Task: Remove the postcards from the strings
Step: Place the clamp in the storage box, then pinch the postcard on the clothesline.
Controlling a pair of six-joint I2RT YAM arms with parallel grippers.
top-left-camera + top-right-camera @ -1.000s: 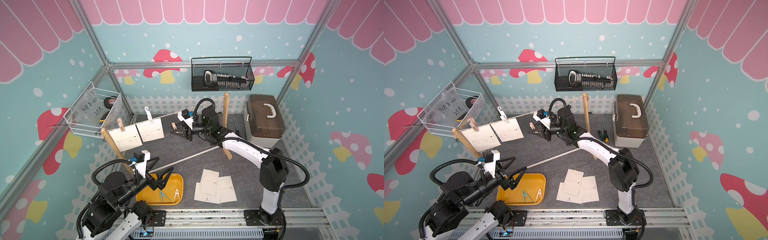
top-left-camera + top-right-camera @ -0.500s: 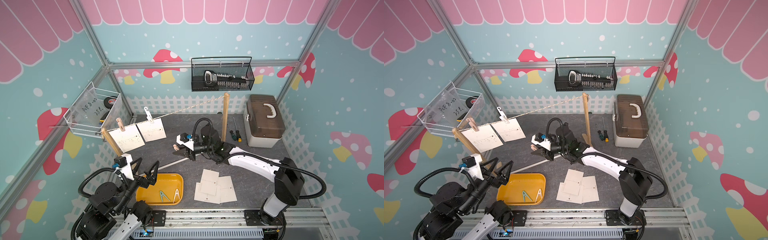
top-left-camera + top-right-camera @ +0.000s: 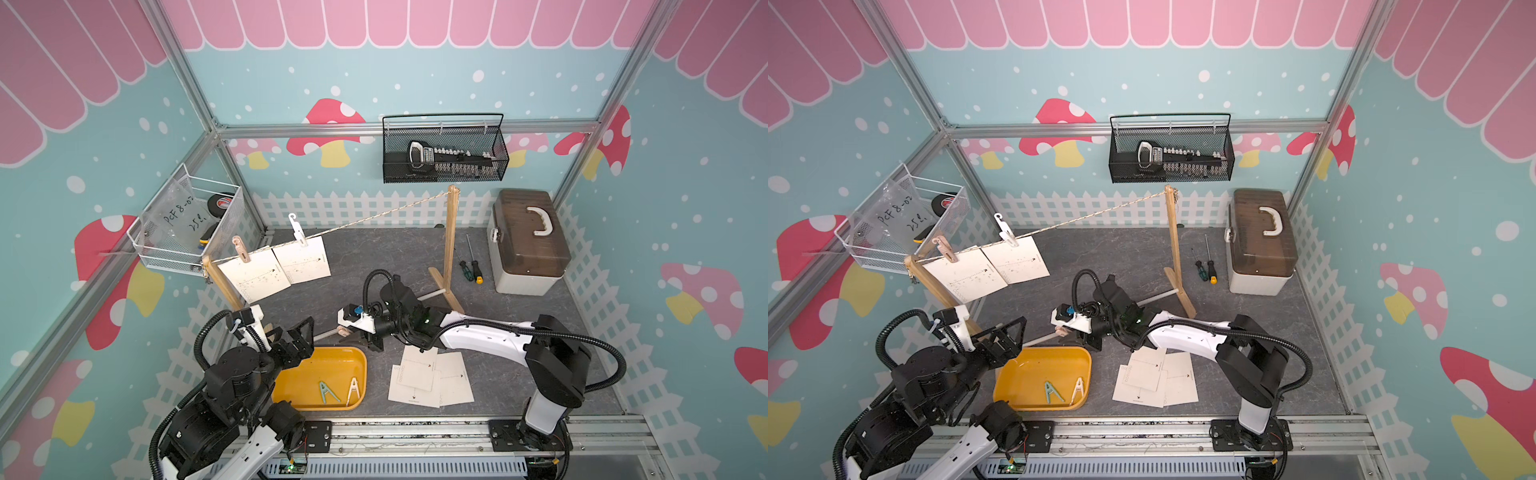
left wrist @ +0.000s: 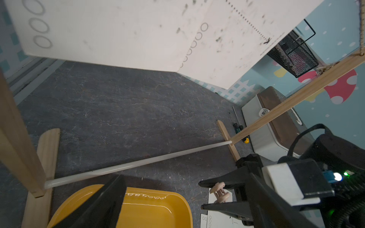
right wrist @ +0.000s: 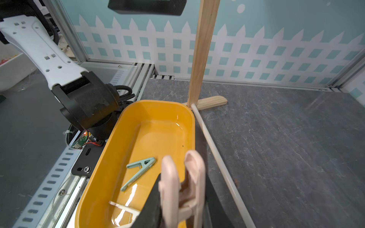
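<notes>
Tray [image 3: 297, 384]: green clothespin [image 3: 326, 392], white clothespin [image 3: 353, 390] | right jaws clenching pink clothespin [image 3: 343, 331] | left jaws spread

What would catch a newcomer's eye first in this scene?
The cord slung between two wooden posts across the mat stands out, with one postcard and a second postcard pegged at the end by the left arm. At the front, the right gripper holds a pale pink clothespin close by the bright yellow tray, and a pile of loose postcards lies on the mat beside it.
</notes>
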